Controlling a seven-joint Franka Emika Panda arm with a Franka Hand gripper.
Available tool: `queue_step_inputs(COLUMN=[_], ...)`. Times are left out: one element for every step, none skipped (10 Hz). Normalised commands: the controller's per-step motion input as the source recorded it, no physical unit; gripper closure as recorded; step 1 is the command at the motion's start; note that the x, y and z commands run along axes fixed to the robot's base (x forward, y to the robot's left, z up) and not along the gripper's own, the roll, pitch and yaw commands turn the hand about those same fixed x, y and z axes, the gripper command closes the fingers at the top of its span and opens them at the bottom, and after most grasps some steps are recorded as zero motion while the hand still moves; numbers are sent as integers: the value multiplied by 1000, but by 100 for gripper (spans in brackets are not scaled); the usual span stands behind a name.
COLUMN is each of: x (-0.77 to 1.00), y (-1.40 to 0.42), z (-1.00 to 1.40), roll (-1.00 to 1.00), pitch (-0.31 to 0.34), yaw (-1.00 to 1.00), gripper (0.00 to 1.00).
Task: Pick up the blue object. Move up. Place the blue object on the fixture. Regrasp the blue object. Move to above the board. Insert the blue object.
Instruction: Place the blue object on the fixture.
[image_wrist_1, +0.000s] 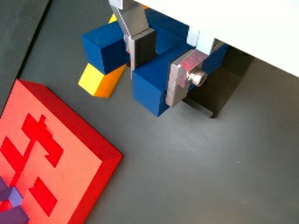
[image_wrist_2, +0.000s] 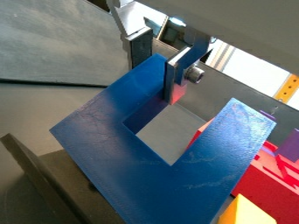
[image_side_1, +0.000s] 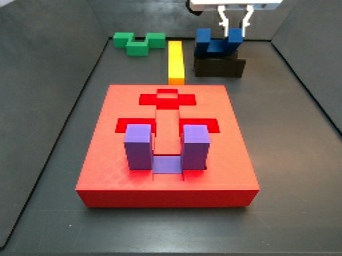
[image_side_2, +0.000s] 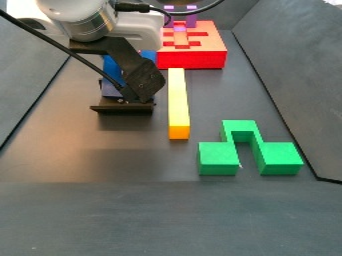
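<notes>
The dark blue U-shaped object (image_wrist_1: 152, 87) is held just above the black fixture (image_side_1: 221, 68) with its prongs up, and fills both wrist views (image_wrist_2: 128, 131). My gripper (image_wrist_1: 160, 74) comes down from above, its flat silver fingers (image_wrist_1: 184, 77) astride one prong and closed against it. In a side view the gripper (image_side_1: 233, 35) is over the blue object (image_side_1: 214, 48) at the far end of the floor. In a side view the arm partly covers the blue object (image_side_2: 138, 75) above the fixture (image_side_2: 123, 107). The red board (image_side_1: 120, 130) lies apart from them.
A yellow bar (image_side_1: 177, 58) lies beside the fixture, between it and the green block. A green block (image_side_1: 140, 43) lies in the far corner. A purple U-shaped block (image_side_1: 160, 148) stands in a recess of the board. Dark walls ring the floor.
</notes>
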Motion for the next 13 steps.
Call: queue_step_inputs(x=[969, 946, 857, 771, 631, 446, 294, 157, 94, 34, 0, 0, -63], y=[0, 0, 0, 11, 11, 3, 0, 0, 46, 100, 83, 11, 0], z=[-54, -43, -37, -80, -231, -280, -220, -114, -66, -3, -26, -60, -86], roll=[0, -31, -46, 0, -43, -46, -54, -74, 0, 0, 0, 51, 174], pitch=[40, 0, 0, 0, 0, 0, 0, 0, 29, 77, 80, 71, 91], yaw=[0, 0, -17, -23, 0, 0, 0, 0, -17, -23, -40, -40, -17], gripper=[100, 100, 100, 100, 100, 100, 100, 100, 100, 100, 100, 100, 100])
